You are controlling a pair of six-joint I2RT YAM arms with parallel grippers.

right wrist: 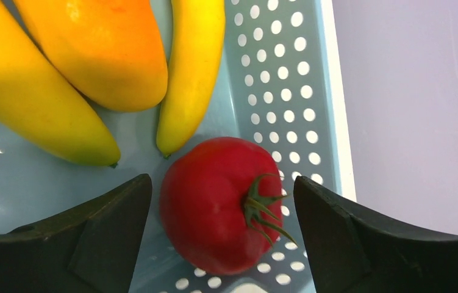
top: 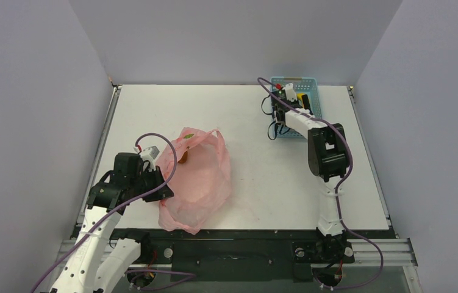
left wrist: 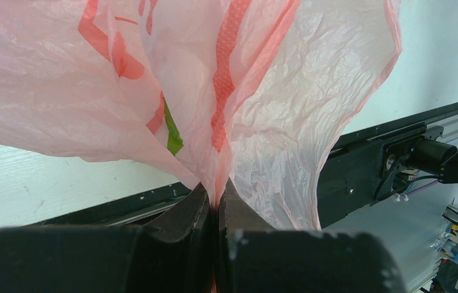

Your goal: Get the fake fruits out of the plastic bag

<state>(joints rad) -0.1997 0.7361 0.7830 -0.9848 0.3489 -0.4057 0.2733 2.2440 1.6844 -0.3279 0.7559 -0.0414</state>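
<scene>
The pink plastic bag (top: pixel 199 177) lies crumpled on the table at the front left. A small brown kiwi-like fruit (top: pixel 183 157) shows at its mouth. My left gripper (top: pixel 164 186) is shut on a pinched fold of the bag (left wrist: pixel 287 104), the film squeezed between its jaws (left wrist: pixel 217 195). My right gripper (top: pixel 286 91) is open over the light-blue basket (top: pixel 314 82). In the right wrist view the red tomato (right wrist: pixel 220 201) lies on the basket floor between the open fingers (right wrist: pixel 221 183), touching neither. Two yellow bananas (right wrist: pixel 31 97) (right wrist: pixel 193 67) and the orange mango (right wrist: pixel 98 49) lie beside it.
The basket's perforated wall (right wrist: pixel 275 73) stands close beside the right finger, at the table's far right corner. Grey enclosure walls surround the white table (top: pixel 263 171). The black rail (left wrist: pixel 385 165) at the table's near edge lies just in front of the bag.
</scene>
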